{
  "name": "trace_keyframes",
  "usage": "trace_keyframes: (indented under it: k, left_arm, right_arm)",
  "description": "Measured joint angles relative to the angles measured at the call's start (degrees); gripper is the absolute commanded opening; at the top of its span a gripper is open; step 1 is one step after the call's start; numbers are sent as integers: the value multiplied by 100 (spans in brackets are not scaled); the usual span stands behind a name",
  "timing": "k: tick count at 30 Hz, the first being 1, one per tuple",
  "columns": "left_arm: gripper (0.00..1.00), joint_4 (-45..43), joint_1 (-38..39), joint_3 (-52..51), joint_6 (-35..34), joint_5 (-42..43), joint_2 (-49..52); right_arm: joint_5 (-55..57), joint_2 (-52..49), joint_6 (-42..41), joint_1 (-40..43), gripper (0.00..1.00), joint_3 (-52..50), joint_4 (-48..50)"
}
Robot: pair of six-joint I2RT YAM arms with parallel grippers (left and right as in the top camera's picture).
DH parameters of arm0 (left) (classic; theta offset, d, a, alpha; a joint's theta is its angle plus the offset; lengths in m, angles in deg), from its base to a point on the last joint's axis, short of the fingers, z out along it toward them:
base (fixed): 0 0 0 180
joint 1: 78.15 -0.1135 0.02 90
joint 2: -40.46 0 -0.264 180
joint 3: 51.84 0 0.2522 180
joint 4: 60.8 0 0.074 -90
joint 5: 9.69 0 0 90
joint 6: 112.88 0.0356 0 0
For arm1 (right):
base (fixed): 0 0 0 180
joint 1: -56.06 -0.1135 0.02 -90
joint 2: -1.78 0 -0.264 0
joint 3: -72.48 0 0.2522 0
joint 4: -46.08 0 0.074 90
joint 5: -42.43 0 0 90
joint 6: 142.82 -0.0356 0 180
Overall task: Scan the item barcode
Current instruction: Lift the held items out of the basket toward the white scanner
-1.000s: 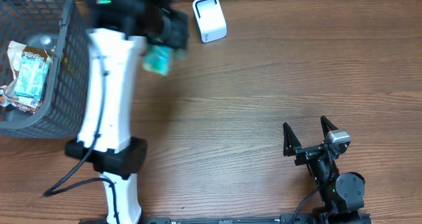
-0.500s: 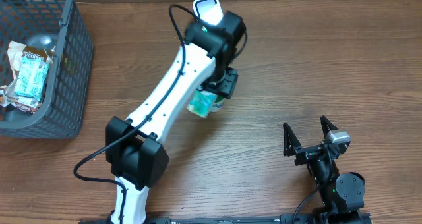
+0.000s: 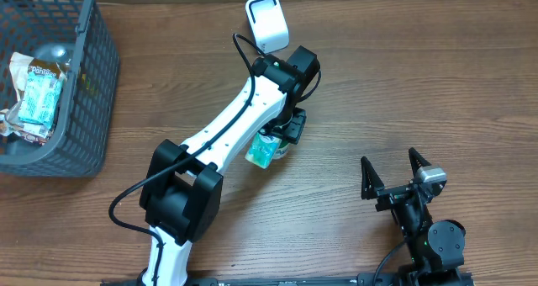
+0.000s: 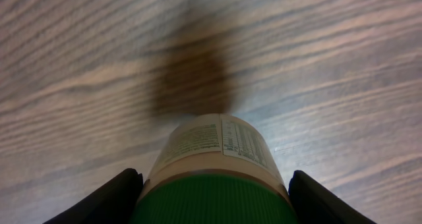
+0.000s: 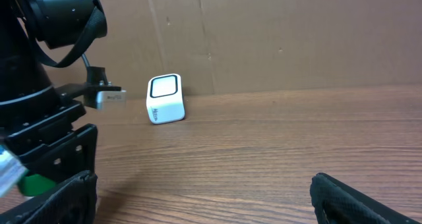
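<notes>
Green-capped bottle (image 4: 212, 196) in left hand (image 3: 278, 138), fine label (image 4: 217, 141) print unreadable.

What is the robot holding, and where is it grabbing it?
The left tool holds a small bottle, pinched at its green cap. The right tool is open and holds nothing.

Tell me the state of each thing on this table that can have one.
Left gripper: shut on the bottle.
Bottle: held off the table, green cap toward the wrist camera.
Right gripper: open, empty.
Scanner: upright at the table's far edge.
Basket: holds packets.
</notes>
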Motion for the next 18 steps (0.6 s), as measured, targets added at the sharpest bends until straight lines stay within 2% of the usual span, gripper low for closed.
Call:
trace_keyframes:
  k: [9, 18]
  left_arm:
    - [25, -568, 13, -17, -63, -15, 0]
    - [22, -887, 291, -22, -83, -37, 0]
  right_arm:
    - [-2, -2, 0, 0, 100, 0, 0]
    - [0, 0, -2, 0, 100, 0, 2]
